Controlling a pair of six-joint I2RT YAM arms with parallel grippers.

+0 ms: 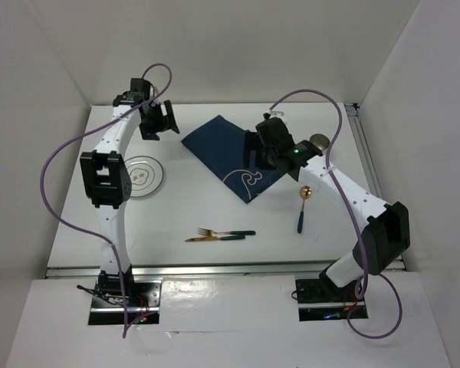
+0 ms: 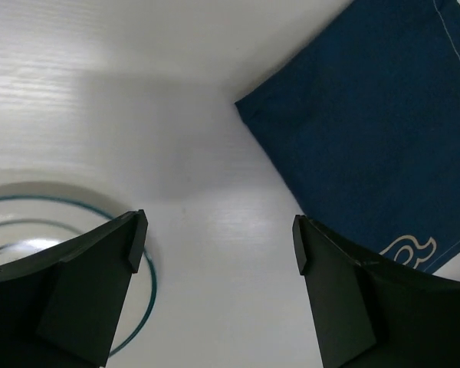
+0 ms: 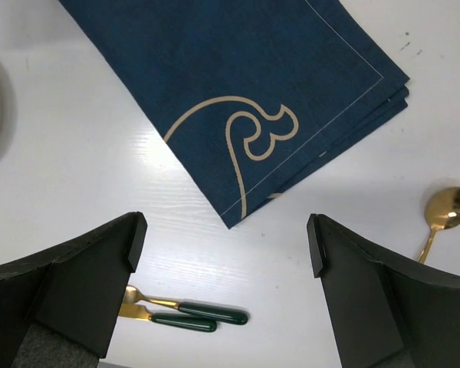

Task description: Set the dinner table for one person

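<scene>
The white dinner table holds a folded navy placemat lying diagonally at the back middle. A white plate with teal rings sits at the left. A gold fork and knife with dark green handles lie side by side at the front middle. A gold spoon lies at the right. My left gripper is open and empty, hovering between plate and placemat. My right gripper is open and empty above the placemat's near corner; fork and knife and spoon show below it.
A small grey round object sits at the back right, partly hidden behind the right arm. Silver rails run along the front edge and right edge. White walls enclose the table on three sides.
</scene>
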